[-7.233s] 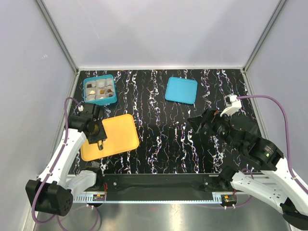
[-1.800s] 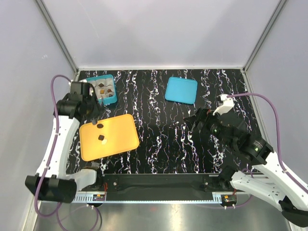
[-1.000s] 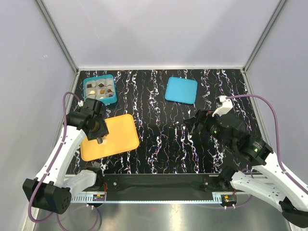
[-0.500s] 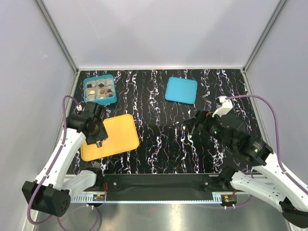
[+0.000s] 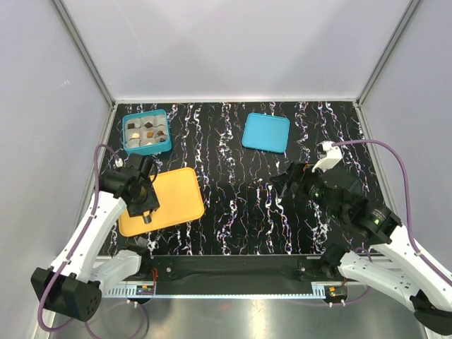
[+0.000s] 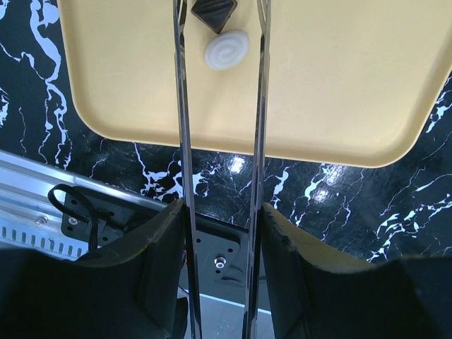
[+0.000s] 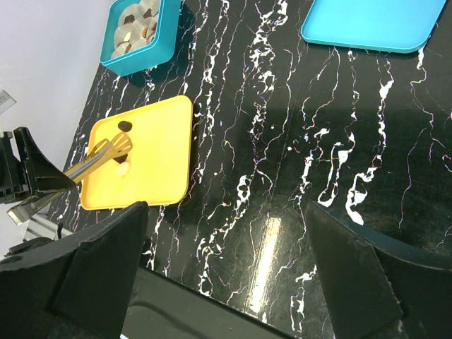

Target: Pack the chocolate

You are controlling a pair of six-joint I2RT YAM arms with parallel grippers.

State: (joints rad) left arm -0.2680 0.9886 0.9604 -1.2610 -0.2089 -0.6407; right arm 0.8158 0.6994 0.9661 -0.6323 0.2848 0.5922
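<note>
Progress: the square teal box with pale compartments (image 5: 150, 150) sits at the far left of the black white-veined table (image 5: 233, 183). Only some of its cells are filled with small dark and pale pieces; several are still empty. The flat orange plastic tray (image 5: 176, 194), just near of the box, carries only three pieces: a dark round chocolate, plus a round cream-white chocolate with a swirl top (image 6: 226, 50) and a dark brown square chocolate (image 6: 213, 12), touching or nearly so. The flat teal lid (image 5: 265, 132) lies well apart, far centre, not on the box. Judged late in the job: three pieces to move, then probably the lid.

Left gripper (image 5: 146, 214): over the near-left part of the tray. Its long thin metal fingers (image 6: 182, 141) stand partly apart and roughly parallel. The cream piece sits between them with a gap on each side, and the dark square one lies just beyond it in the same lane. Nothing is clamped. Height above the tray is unclear.

Right gripper (image 5: 281, 185): over bare table right of centre, jaws spread wide, empty, touching nothing.
</note>
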